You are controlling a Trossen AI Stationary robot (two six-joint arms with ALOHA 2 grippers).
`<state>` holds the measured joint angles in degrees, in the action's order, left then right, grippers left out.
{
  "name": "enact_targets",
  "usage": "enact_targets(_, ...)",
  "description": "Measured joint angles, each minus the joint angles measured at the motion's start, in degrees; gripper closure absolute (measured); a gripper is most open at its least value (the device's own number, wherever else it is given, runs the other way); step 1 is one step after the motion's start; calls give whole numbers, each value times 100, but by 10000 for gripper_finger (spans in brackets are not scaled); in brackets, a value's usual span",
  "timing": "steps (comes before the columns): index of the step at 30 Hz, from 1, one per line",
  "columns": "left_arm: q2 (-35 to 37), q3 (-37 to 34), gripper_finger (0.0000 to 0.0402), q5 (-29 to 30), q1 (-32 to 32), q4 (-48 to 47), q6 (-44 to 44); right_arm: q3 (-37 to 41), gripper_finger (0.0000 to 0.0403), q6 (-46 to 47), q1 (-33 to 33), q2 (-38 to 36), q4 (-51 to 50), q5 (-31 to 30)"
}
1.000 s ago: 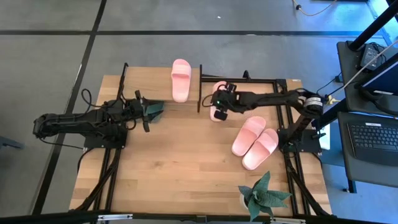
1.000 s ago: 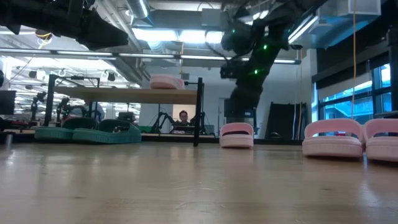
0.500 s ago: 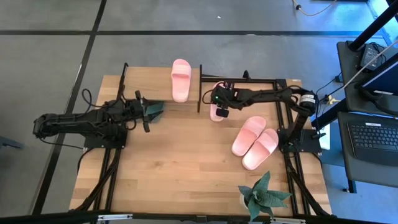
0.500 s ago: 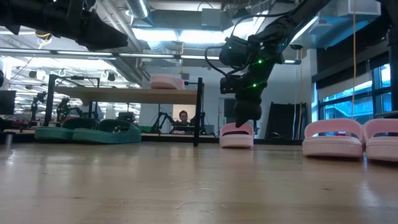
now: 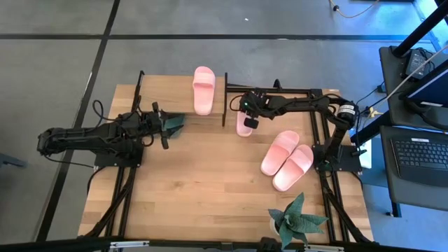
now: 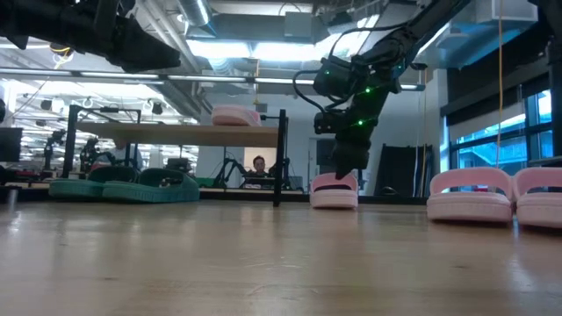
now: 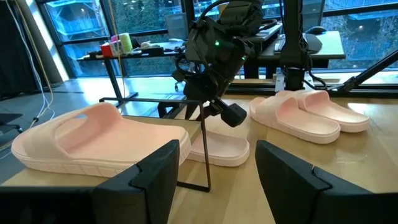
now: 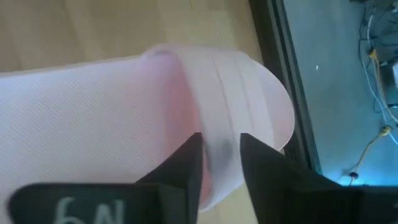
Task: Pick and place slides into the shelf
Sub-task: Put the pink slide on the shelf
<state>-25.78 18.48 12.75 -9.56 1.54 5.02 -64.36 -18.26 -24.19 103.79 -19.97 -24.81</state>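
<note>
- High view: right gripper [image 5: 246,116] down on a pink slide [image 5: 244,126] lying on the table [image 5: 196,189] just right of the shelf [image 5: 178,103]. One pink slide [image 5: 203,89] on the shelf top. Pink pair [image 5: 287,159] farther right, well apart from the shelf. Left gripper [image 5: 168,126] hanging at the shelf's left end over a green slide [image 5: 175,122]. Plant [image 5: 297,220] at the near right edge.
- Low view: right gripper [image 6: 347,167] reaching down onto the strap of the pink slide [image 6: 335,190]. Green pair [image 6: 123,188] under the shelf [image 6: 184,134]; pink slide [image 6: 235,115] on top.
- Left wrist view: left gripper [image 7: 214,171] with fingers spread wide, holding nothing; pink slide [image 7: 99,140] on the plank ahead.
- Right wrist view: right gripper [image 8: 219,165] with fingers narrowly apart, either side of the strap of the pink slide [image 8: 124,106]; cannot tell whether pinching it.
</note>
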Motion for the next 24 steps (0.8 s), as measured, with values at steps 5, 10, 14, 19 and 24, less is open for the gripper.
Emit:
enact_targets(5,-2,0,198,0,0,0,-12,0,372,9,-1,0,9,16)
enact_targets(10,0,0,198,1,0,-13,-42,-18,390,153,-2,0,-42,159)
enact_targets(14,-1,0,198,1,0,-108,-46,-325,396,424,6,-27,-865,216)
enact_targets(19,0,0,198,0,0,-147,-180,-1147,397,792,147,-186,-2260,221)
enact_targets(24,-2,0,198,-13,2,-260,-190,-2245,397,1068,510,-364,-3655,135)
